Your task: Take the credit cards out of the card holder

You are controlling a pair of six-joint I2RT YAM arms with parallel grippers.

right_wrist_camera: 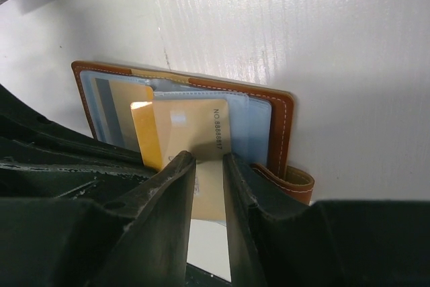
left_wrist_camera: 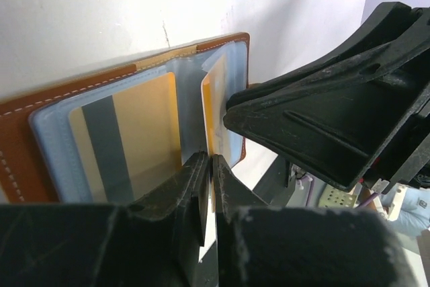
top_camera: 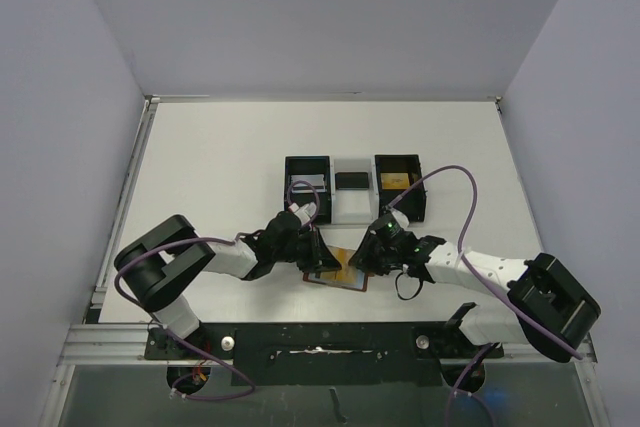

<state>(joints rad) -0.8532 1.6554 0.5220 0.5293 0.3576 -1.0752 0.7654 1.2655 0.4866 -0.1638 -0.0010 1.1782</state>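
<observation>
The brown leather card holder [top_camera: 338,272] lies open on the white table near the front edge, between both arms. Its blue-grey pockets hold a gold card with a dark stripe [left_wrist_camera: 127,139]. My left gripper [left_wrist_camera: 209,158] is shut on the thin edge of the gold card that sticks out of its pocket, where an orange sliver shows between the pads. In the right wrist view a gold numbered card [right_wrist_camera: 195,126] sticks partway out of a pocket. My right gripper [right_wrist_camera: 209,156] stands over it, jaws narrowly apart, the card's face showing in the gap. The snap tab [right_wrist_camera: 295,183] curls at the right.
A black-and-white three-compartment tray [top_camera: 352,209] stands just behind the holder; a dark item lies in its middle bay and a gold one [top_camera: 395,180] in its right bay. The two grippers [top_camera: 318,250] [top_camera: 368,255] are close together over the holder.
</observation>
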